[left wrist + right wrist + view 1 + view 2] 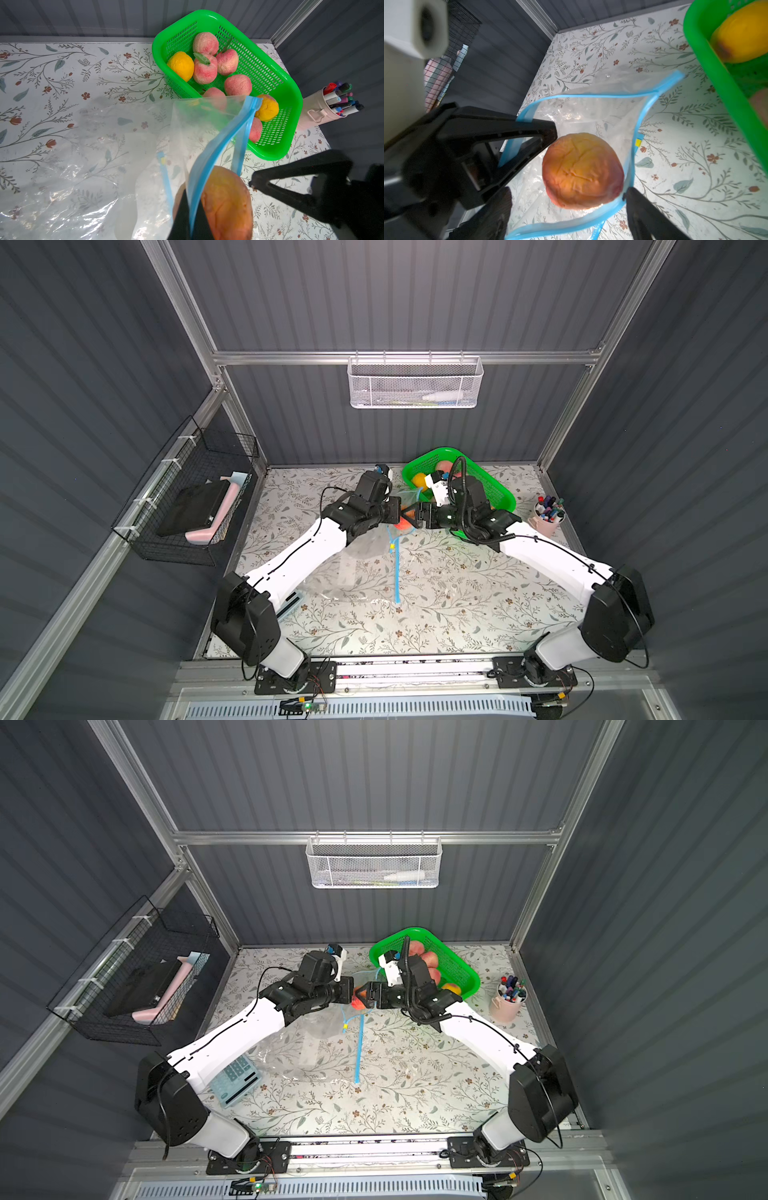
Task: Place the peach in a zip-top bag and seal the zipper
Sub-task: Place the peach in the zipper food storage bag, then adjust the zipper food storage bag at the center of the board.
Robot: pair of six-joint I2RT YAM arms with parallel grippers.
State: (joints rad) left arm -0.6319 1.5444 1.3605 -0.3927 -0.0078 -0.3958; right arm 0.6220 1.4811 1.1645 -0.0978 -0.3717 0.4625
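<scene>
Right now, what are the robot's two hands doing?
Left gripper: shut on the zip-top bag's blue rim.
Right gripper: open, peach loose in the bag's mouth.

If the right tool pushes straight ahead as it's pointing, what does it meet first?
Most likely the peach, sitting just ahead of the open right tool inside the bag mouth; how close is unclear.

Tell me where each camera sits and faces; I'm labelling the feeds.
Top views: high behind the arm bases, looking down on the table; left arm and right arm show whole.
Left wrist: on the left arm, facing the green basket; the left gripper pinches the bag.
Right wrist: on the right arm, looking into the bag; the right gripper flanks the peach.
Shared: both wrist views show peach and bag.
</scene>
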